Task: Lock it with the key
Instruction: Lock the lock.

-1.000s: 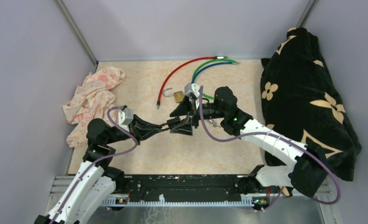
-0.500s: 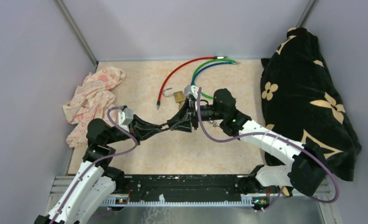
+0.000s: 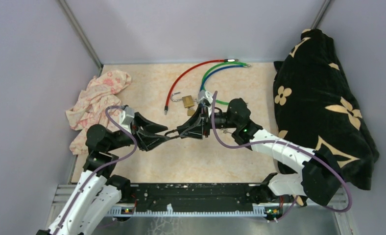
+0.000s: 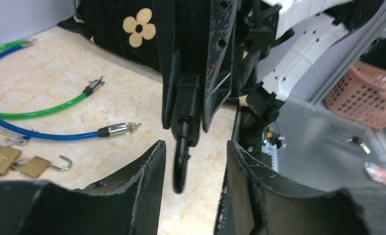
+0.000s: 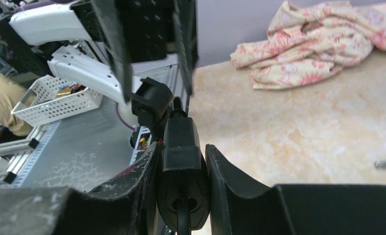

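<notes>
Left wrist view, unlike top external, shows left gripper (image 4: 194,145) clear of key (image 4: 180,171).

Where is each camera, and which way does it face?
Top external: above and behind, looking down at the table; left arm, right arm show.
Left wrist: faces the right gripper and cables; own open fingers below.
Right wrist: faces the left gripper and floral cloth; own fingers clamp a black piece.
Shared: both wrist views show that piece.
</notes>
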You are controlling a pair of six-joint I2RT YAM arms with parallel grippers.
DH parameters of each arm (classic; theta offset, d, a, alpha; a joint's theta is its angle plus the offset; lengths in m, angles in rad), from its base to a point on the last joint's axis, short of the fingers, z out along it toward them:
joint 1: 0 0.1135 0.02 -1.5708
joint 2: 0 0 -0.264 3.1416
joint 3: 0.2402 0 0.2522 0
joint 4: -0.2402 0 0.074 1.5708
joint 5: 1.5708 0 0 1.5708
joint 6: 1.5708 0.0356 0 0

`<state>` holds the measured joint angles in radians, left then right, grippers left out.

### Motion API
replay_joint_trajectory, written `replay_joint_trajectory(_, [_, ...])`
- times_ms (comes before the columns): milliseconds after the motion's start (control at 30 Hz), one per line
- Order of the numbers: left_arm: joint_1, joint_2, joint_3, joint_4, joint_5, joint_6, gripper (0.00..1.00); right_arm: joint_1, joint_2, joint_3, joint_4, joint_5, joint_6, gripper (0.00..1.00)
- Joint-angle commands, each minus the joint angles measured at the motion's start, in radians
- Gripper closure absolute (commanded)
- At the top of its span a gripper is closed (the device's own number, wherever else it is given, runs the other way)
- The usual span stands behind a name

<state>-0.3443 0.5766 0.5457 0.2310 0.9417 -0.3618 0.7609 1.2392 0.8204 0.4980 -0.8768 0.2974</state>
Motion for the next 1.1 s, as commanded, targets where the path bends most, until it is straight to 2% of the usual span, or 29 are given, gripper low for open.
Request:
replay_joint_trajectory(0, [0.008, -0.059, -0.058, 0.008, -0.066, -0.175, 0.42, -0.044, -0.052, -0.06, 0.381, 0.038, 0.194, 1.0])
replay_joint_trajectory(200, [0.052, -0.1, -0.097, 0.134, -0.057, -0.186, 0.34, -0.045, -0.044, -0.091, 0.531, 0.042, 0.284, 1.0])
replay_joint_trajectory(333, [0.054, -0.085, -0.113, 0.174, -0.054, -0.144, 0.35, -0.042, -0.021, -0.1, 0.618, 0.036, 0.341, 1.0])
replay_joint_trajectory(467, [0.054, -0.064, -0.119, 0.25, -0.049, -0.17, 0.41, -0.027, -0.013, -0.097, 0.603, 0.042, 0.328, 1.0])
replay_joint_trajectory(633, [0.052, -0.048, -0.134, 0.278, -0.024, -0.211, 0.42, -0.016, -0.012, -0.086, 0.565, 0.052, 0.301, 1.0])
replay_joint_trajectory(767, [0.045, -0.044, -0.128, 0.361, 0.041, -0.24, 0.31, -0.004, -0.008, -0.069, 0.524, 0.053, 0.271, 1.0])
replay_joint_trajectory(833, [0.042, -0.045, -0.114, 0.35, 0.04, -0.236, 0.3, 0.005, -0.005, -0.063, 0.507, 0.055, 0.257, 1.0])
replay_joint_trajectory(933, [0.041, -0.037, -0.107, 0.349, 0.028, -0.233, 0.41, 0.021, 0.001, -0.049, 0.481, 0.059, 0.232, 1.0])
replay_joint_trajectory(967, [0.041, -0.035, -0.109, 0.353, 0.026, -0.243, 0.53, 0.024, 0.003, -0.048, 0.483, 0.06, 0.229, 1.0])
replay_joint_trajectory(1000, [0.04, -0.032, -0.112, 0.353, 0.025, -0.249, 0.59, 0.024, 0.004, -0.047, 0.487, 0.06, 0.231, 1.0])
replay_joint_trajectory(1067, [0.038, -0.033, -0.119, 0.349, 0.034, -0.254, 0.63, 0.027, 0.003, -0.046, 0.493, 0.06, 0.235, 1.0])
